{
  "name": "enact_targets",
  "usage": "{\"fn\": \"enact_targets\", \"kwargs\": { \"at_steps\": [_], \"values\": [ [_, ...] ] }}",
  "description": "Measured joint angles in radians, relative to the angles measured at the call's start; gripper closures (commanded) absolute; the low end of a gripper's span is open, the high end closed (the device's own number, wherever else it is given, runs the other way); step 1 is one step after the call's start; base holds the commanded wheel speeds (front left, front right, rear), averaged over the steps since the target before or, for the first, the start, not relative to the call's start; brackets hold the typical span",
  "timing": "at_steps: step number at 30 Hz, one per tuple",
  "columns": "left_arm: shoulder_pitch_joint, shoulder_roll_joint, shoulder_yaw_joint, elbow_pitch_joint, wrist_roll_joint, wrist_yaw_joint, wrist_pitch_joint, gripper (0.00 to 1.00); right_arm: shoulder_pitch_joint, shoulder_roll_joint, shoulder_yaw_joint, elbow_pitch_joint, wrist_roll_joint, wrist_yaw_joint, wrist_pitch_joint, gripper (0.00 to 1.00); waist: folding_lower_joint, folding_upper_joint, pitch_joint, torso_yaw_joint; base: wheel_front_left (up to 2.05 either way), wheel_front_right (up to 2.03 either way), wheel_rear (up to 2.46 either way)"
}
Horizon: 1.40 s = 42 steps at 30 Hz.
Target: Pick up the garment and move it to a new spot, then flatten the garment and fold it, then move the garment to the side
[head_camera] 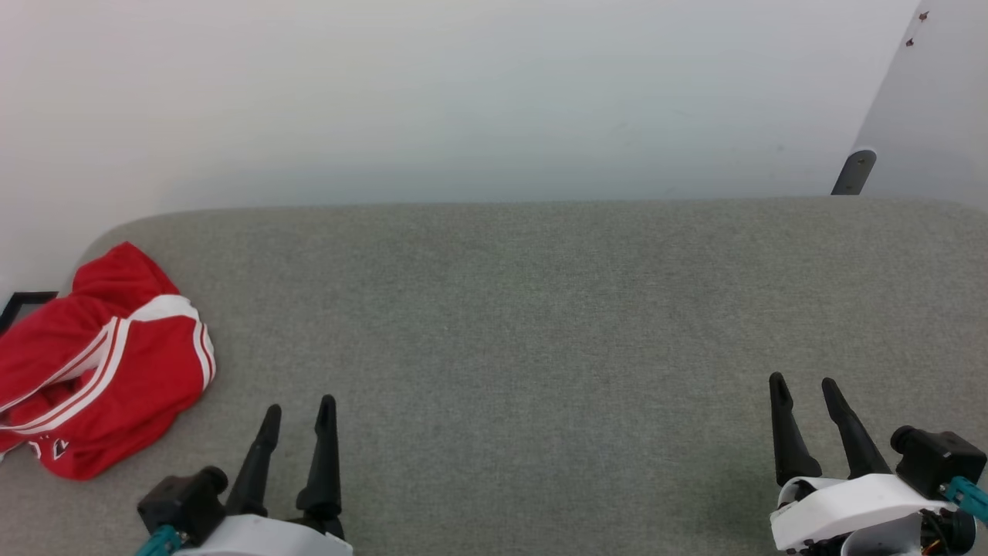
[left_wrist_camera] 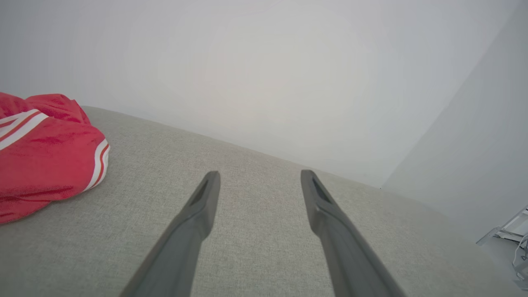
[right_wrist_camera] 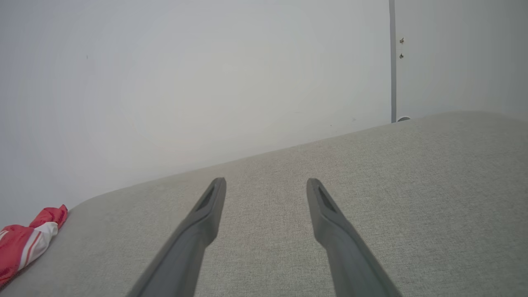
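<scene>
Now, garment (head_camera: 100,363): crumpled in a heap at the far left of the counter (head_camera: 540,309).
Left end effector (head_camera: 299,403): fingers spread, empty, near the heap; being nearest, it is probably the one to reach.
Right end effector (head_camera: 803,378): fingers spread, empty, well apart at the right, probably on hand for flattening.
Container: the garment rests straight on the grey top, inside nothing.
Stage: pickup not begun; the bare middle would suit as the new spot.

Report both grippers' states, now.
Left gripper: open, holding nothing; the garment lies apart from it.
Right gripper: open, holding nothing.
</scene>
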<state>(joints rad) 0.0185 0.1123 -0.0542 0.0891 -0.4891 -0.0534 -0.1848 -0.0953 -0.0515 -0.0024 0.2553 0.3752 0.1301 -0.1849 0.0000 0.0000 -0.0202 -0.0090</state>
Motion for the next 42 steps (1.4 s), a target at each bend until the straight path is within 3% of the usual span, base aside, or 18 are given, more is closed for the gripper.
{"fn": "enact_targets", "kwargs": {
  "at_steps": [42],
  "values": [
    [0.023, -0.025, -0.004, -0.04, 0.335, -0.041, -0.079, 0.0, -0.003, 0.0, 0.017, -0.017, -0.326, 0.0, -0.076, 0.0, 0.0, 0.0, -0.018, -0.007, 0.0, 0.0, 0.0]
  ]
}}
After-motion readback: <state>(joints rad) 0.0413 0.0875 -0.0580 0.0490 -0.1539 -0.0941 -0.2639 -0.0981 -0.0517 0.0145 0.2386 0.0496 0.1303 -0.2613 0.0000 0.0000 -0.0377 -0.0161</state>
